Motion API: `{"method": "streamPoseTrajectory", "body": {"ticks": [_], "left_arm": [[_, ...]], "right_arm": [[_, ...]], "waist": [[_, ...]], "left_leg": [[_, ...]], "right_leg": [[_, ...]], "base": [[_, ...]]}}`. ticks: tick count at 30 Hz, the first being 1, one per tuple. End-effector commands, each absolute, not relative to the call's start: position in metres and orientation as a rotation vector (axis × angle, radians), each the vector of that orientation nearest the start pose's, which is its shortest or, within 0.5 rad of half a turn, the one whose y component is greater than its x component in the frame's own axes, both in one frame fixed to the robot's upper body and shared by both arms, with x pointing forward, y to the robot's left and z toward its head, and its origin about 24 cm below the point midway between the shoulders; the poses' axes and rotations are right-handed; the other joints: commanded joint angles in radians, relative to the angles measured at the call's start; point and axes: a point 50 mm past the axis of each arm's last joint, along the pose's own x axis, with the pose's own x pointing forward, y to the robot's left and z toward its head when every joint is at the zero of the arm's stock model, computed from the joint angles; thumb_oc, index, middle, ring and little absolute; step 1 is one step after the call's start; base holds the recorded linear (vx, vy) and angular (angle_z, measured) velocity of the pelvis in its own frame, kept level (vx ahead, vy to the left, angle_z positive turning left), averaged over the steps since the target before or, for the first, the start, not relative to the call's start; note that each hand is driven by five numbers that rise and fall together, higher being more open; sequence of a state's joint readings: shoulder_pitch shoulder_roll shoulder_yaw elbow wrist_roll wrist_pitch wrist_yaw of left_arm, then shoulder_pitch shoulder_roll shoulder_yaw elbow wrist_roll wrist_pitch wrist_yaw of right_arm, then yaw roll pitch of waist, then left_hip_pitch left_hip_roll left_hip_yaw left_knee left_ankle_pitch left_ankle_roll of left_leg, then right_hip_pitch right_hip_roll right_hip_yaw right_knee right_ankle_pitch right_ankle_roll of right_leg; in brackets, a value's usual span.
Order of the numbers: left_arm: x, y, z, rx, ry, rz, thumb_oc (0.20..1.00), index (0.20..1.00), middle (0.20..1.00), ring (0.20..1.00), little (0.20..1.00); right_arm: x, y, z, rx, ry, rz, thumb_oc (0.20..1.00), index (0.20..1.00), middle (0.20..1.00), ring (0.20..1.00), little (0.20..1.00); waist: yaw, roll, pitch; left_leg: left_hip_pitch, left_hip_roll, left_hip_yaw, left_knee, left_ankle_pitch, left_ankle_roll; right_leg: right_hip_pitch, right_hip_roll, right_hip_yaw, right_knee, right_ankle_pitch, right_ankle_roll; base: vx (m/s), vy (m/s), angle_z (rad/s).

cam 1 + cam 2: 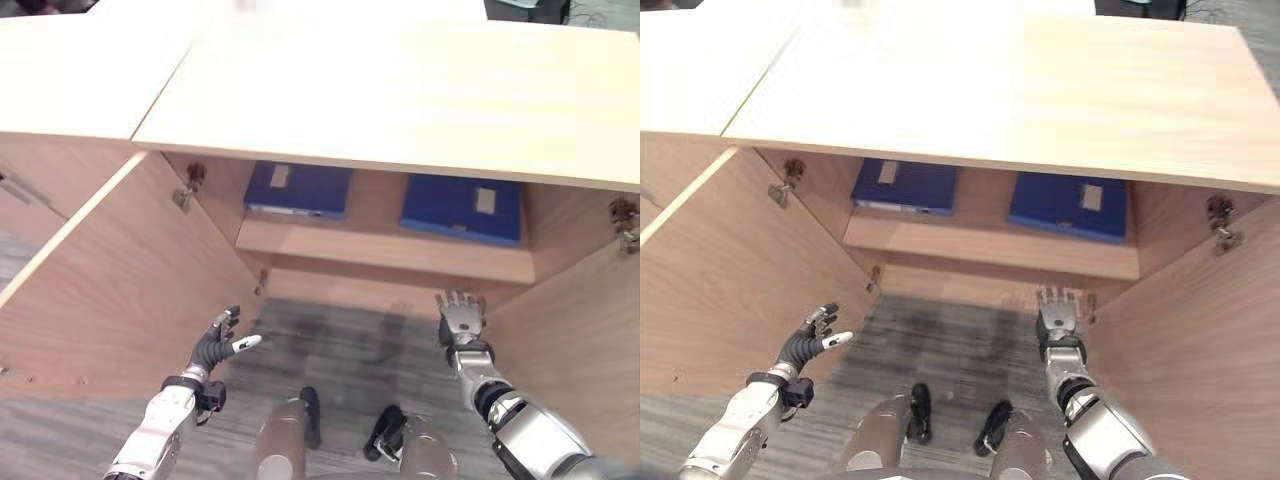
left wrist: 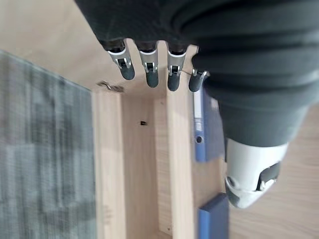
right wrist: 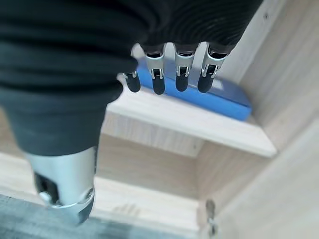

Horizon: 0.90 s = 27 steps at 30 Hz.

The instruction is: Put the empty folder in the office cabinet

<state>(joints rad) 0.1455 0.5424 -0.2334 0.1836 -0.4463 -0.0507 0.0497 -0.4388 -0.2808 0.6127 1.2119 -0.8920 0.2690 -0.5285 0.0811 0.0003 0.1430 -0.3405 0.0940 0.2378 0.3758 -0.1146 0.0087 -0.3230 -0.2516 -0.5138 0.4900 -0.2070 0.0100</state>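
My left robot hand (image 1: 215, 347) hangs low in front of the open cabinet with its fingers loosely spread and nothing in it; my right robot hand (image 1: 461, 318) is raised toward the cabinet's mouth, fingers straight and relaxed, also holding nothing. Its wrist view looks past the straight fingertips (image 3: 158, 85) at a blue folder on the shelf.

I judge the task's folder to be already inside: two blue folders lie flat on the shelf (image 1: 385, 250) of the office cabinet (image 1: 400, 100), the left folder (image 1: 298, 189) and the right folder (image 1: 461, 208), well apart from each other. I cannot tell from here which of them is the empty one.

What could go wrong now, as I see it:
- Both doors stand wide open. The left door (image 1: 110, 270) is close beside my left robot hand, the right door (image 1: 575, 320) is close beside my right forearm. A careless swing while pulling back could knock either one on its hinges.
- The right robot hand is near the cabinet's bottom front edge. Lifting it forward instead of back could catch the shelf's lip or nudge the right folder.
- The right folder lies near the shelf's front edge, so a bump might slide it off.

Count: two robot hands, two blue folders, one shelf, two open doors, and four hinges in sight: two by the left door (image 1: 186, 190) and two by the right (image 1: 625, 222).
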Motion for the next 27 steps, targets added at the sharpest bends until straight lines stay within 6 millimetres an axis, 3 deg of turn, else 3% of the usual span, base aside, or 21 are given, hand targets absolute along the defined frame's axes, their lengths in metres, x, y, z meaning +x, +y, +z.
{"method": "streamPoseTrajectory", "body": {"ticks": [1, 4, 6, 7, 8, 9, 12, 13, 16, 18, 20, 21, 22, 23, 27], "left_arm": [[0.209, 0.233, -0.006, 0.118, 0.294, -0.029, 1.0, 1.0, 1.0, 1.0, 1.0], [0.201, 0.233, -0.016, 0.108, 0.344, -0.023, 1.0, 1.0, 1.0, 1.0, 1.0], [0.201, 0.233, -0.017, 0.109, 0.346, -0.023, 1.0, 1.0, 1.0, 1.0, 1.0], [0.192, 0.234, -0.026, 0.095, 0.398, -0.019, 1.0, 1.0, 1.0, 1.0, 1.0], [0.191, 0.234, -0.027, 0.095, 0.4, -0.019, 1.0, 1.0, 1.0, 1.0, 1.0], [0.185, 0.235, -0.032, 0.086, 0.428, -0.016, 1.0, 1.0, 1.0, 1.0, 1.0], [0.173, 0.233, -0.04, 0.072, 0.474, -0.019, 1.0, 1.0, 1.0, 1.0, 1.0], [0.166, 0.232, -0.046, 0.073, 0.505, -0.018, 1.0, 1.0, 1.0, 1.0, 1.0], [0.162, 0.23, -0.049, 0.08, 0.524, -0.025, 1.0, 1.0, 1.0, 1.0, 1.0], [0.16, 0.228, -0.052, 0.084, 0.539, -0.032, 1.0, 1.0, 1.0, 1.0, 1.0], [0.156, 0.224, -0.06, 0.062, 0.574, -0.023, 1.0, 1.0, 1.0, 1.0, 1.0], [0.155, 0.223, -0.063, 0.05, 0.586, -0.015, 1.0, 1.0, 1.0, 1.0, 1.0], [0.152, 0.217, -0.073, 0.032, 0.626, -0.004, 1.0, 1.0, 1.0, 1.0, 1.0], [0.151, 0.212, -0.08, 0.027, 0.655, 0.001, 1.0, 1.0, 1.0, 1.0, 1.0], [0.155, 0.2, -0.09, 0.006, 0.691, -0.013, 1.0, 1.0, 1.0, 1.0, 1.0]], "right_arm": [[0.287, -0.224, -0.055, -1.771, 0.452, 0.078, 1.0, 1.0, 1.0, 1.0, 1.0], [0.261, -0.215, -0.082, -1.627, 0.588, 0.163, 1.0, 1.0, 1.0, 1.0, 1.0], [0.26, -0.215, -0.083, -1.626, 0.59, 0.165, 1.0, 1.0, 1.0, 1.0, 1.0], [0.235, -0.218, -0.103, -1.468, 0.745, 0.194, 1.0, 1.0, 1.0, 1.0, 1.0], [0.234, -0.218, -0.104, -1.467, 0.746, 0.196, 1.0, 1.0, 1.0, 1.0, 1.0], [0.215, -0.224, -0.115, -1.389, 0.827, 0.208, 1.0, 1.0, 1.0, 1.0, 1.0], [0.178, -0.225, -0.135, -1.235, 0.976, 0.232, 1.0, 1.0, 1.0, 1.0, 1.0], [0.157, -0.227, -0.144, -1.115, 1.079, 0.201, 1.0, 1.0, 1.0, 1.0, 1.0], [0.145, -0.231, -0.148, -1.003, 1.148, 0.14, 1.0, 1.0, 1.0, 1.0, 1.0], [0.135, -0.233, -0.151, -0.859, 1.2, 0.048, 1.0, 1.0, 1.0, 1.0, 1.0], [0.124, -0.241, -0.153, -0.651, 1.243, -0.097, 1.0, 1.0, 1.0, 1.0, 1.0], [0.12, -0.241, -0.154, -0.575, 1.252, -0.143, 1.0, 1.0, 1.0, 1.0, 1.0], [0.107, -0.241, -0.157, -0.434, 1.274, -0.224, 1.0, 1.0, 1.0, 1.0, 1.0], [0.112, -0.234, -0.158, -0.346, 1.252, -0.27, 1.0, 1.0, 1.0, 1.0, 1.0], [0.126, -0.221, -0.156, -0.289, 1.191, -0.282, 1.0, 1.0, 1.0, 1.0, 1.0]], "waist": [[0.004, 0.009, 0.005], [-0.01, 0.0, -0.023], [-0.009, 0.0, -0.022], [-0.015, -0.01, -0.062], [-0.013, -0.009, -0.062], [-0.019, -0.019, -0.086], [-0.028, -0.024, -0.11], [-0.035, -0.022, -0.119], [-0.035, -0.027, -0.118], [-0.038, -0.034, -0.117], [-0.051, -0.041, -0.116], [-0.059, -0.041, -0.115], [-0.075, -0.035, -0.116], [-0.087, -0.028, -0.122], [-0.105, -0.026, -0.131]], "left_leg": [[0.032, 0.054, -0.053, -0.105, 0.051, -0.046], [0.114, 0.066, -0.034, -0.206, 0.108, -0.073], [0.123, 0.067, -0.032, -0.216, 0.113, -0.074], [0.175, 0.08, -0.012, -0.299, 0.175, -0.098], [0.182, 0.081, -0.011, -0.308, 0.18, -0.1], [0.205, 0.092, 0.005, -0.345, 0.218, -0.114], [0.243, 0.099, 0.04, -0.388, 0.226, -0.12], [0.248, 0.106, 0.049, -0.387, 0.254, -0.131], [0.223, 0.114, 0.045, -0.349, 0.276, -0.143], [0.222, 0.106, 0.042, -0.318, 0.221, -0.128], [0.251, 0.083, 0.023, -0.25, 0.12, -0.102], [0.269, 0.069, 0.015, -0.238, 0.095, -0.094], [0.302, 0.041, -0.006, -0.207, 0.035, -0.074], [0.326, 0.015, -0.014, -0.221, -0.02, -0.055], [0.343, -0.025, -0.006, -0.278, -0.019, -0.03]], "right_leg": [[0.121, -0.004, 0.026, -0.102, 0.023, 0.129], [0.189, 0.046, 0.021, -0.21, 0.042, 0.122], [0.196, 0.05, 0.021, -0.22, 0.047, 0.121], [0.251, 0.11, 0.017, -0.34, 0.071, 0.121], [0.257, 0.115, 0.017, -0.35, 0.076, 0.12], [0.288, 0.147, 0.018, -0.419, 0.095, 0.117], [0.327, 0.179, 0.021, -0.489, 0.113, 0.109], [0.338, 0.19, 0.026, -0.516, 0.119, 0.105], [0.341, 0.193, 0.032, -0.542, 0.134, 0.098], [0.337, 0.194, 0.042, -0.553, 0.146, 0.096], [0.324, 0.187, 0.069, -0.552, 0.162, 0.094], [0.318, 0.187, 0.081, -0.552, 0.168, 0.095], [0.308, 0.197, 0.114, -0.56, 0.177, 0.101], [0.303, 0.204, 0.142, -0.562, 0.183, 0.107], [0.283, 0.191, 0.166, -0.553, 0.211, 0.106]], "base": [[0.08, -0.089, -0.08], [0.08, -0.103, -0.03], [0.05, -0.081, -0.11], [0.08, -0.116, -0.13], [0.12, -0.197, -0.15], [0.06, -0.122, -0.2], [0.06, -0.099, -0.13], [0.02, -0.07, -0.18], [-0.02, -0.041, -0.15], [-0.06, -0.009, -0.22], [-0.07, 0.029, -0.2], [-0.08, 0.096, -0.58], [-0.08, 0.151, -1.03], [-0.05, 0.134, -1.17], [-0.07, 0.103, -0.6]]}}
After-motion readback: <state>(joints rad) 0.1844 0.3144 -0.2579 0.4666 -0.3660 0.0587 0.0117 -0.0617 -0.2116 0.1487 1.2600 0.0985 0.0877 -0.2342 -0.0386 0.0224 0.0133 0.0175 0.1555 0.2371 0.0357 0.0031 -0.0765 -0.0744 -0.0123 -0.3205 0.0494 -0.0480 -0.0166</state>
